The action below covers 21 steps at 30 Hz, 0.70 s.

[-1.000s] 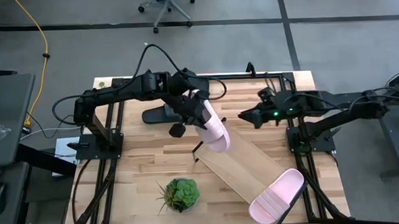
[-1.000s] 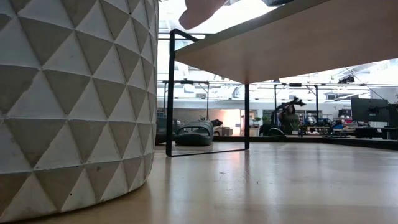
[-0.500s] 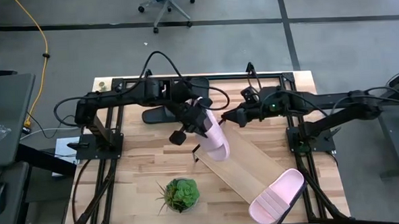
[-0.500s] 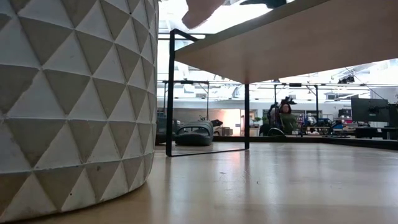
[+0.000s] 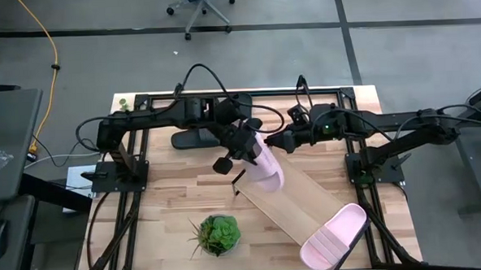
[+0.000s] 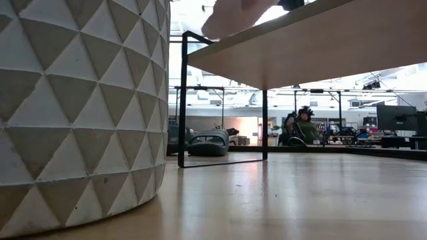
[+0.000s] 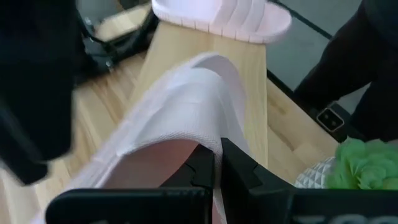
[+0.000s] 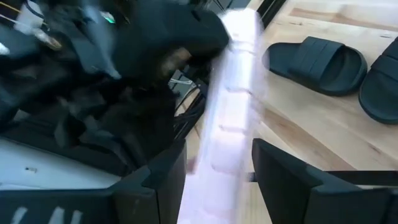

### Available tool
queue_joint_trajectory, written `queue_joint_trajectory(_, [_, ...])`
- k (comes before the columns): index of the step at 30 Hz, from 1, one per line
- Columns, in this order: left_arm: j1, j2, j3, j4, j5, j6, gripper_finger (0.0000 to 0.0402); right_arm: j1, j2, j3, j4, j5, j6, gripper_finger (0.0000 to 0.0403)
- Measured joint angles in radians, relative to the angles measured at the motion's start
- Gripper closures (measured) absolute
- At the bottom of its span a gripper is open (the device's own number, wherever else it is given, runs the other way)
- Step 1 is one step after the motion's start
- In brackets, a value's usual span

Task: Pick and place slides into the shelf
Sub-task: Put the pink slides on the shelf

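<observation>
My left gripper [image 5: 247,144] is shut on a pale pink slide [image 5: 264,163] over the far left end of the shelf [image 5: 296,206], a light-wood board that lies slantwise on the table. My right gripper [image 5: 276,141] is open, and its fingers [image 8: 166,180] stand on either side of that slide [image 8: 233,93]; I cannot tell whether they touch it. A second pink slide [image 5: 334,235] lies on the shelf's near right end. Two black slides [image 8: 317,65] lie on the table at the far side, one of them [image 5: 193,139] showing beside my left arm. My left gripper pinches the edge of the pink slide's ribbed strap [image 7: 208,134] between its two shut fingers [image 7: 239,171]. It comes slanting down from the table's far left. The slide is tilted, its lower end [image 6: 230,17] at the shelf's far left end; whether it rests there I cannot tell.
A green plant in a white faceted pot [image 5: 218,234] stands near the table's front edge, left of the shelf, and fills the left of the low view [image 6: 80,107]. The shelf stands on thin black legs [image 6: 182,100]. Bare tabletop [image 5: 170,195] lies to the left.
My left gripper has carried the pink slide toward the table's right and near side, over the shelf's far left end. My right gripper has gone toward the table's left, up to the slide, so that its fingers flank it.
</observation>
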Motion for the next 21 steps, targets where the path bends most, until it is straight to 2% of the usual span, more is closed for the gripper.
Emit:
queue_joint_trajectory(9, [-0.014,0.013,-0.001,0.03,-0.002,-0.002,0.0401,-0.009,0.011,0.0,-0.015,-0.002,0.0,0.0228])
queue_joint_trajectory(21, [-0.013,0.013,-0.001,0.045,-0.004,-0.008,0.0401,-0.009,0.076,0.0,0.036,-0.066,0.003,0.0229])
